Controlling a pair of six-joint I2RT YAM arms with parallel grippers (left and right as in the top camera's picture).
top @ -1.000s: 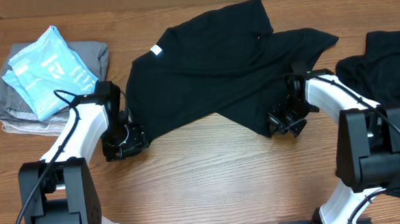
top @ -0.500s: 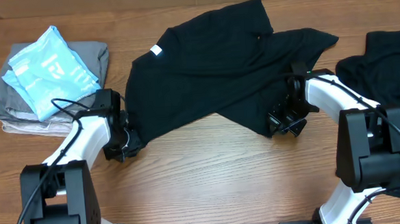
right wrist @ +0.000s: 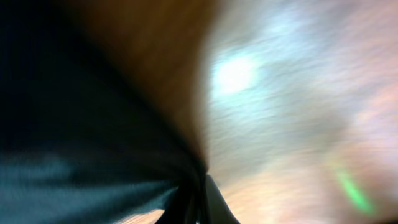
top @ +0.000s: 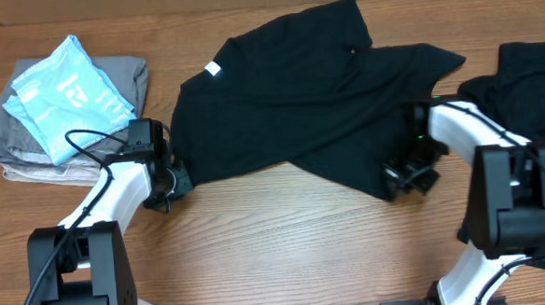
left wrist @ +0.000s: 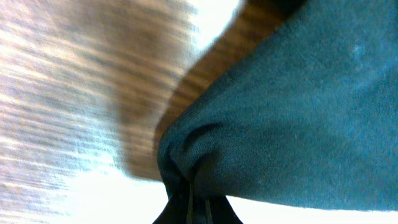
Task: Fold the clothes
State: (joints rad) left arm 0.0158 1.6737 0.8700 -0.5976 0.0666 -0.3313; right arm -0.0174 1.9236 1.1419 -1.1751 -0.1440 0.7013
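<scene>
A black T-shirt [top: 298, 104] lies crumpled across the middle of the table, its white neck label [top: 213, 69] at the upper left. My left gripper [top: 173, 181] is shut on the shirt's lower left corner; in the left wrist view a bunch of the black T-shirt fabric [left wrist: 261, 130] is pinched at the left gripper [left wrist: 198, 202]. My right gripper [top: 406, 175] is shut on the shirt's lower right edge; the blurred right wrist view has the dark T-shirt cloth [right wrist: 74, 143] drawn into the right gripper [right wrist: 200, 199]. A second black T-shirt [top: 526, 83] lies at the right edge, partly under my right arm.
A light-blue garment with white print [top: 68, 93] lies on a stack of folded grey and beige garments [top: 20, 156] at the far left. Wooden tabletop [top: 286, 236] stretches in front of the shirt.
My left gripper moved up to the shirt's lower left corner and shut on it. My right gripper, still shut on the cloth, moved right and toward the front, pulling that edge with it.
</scene>
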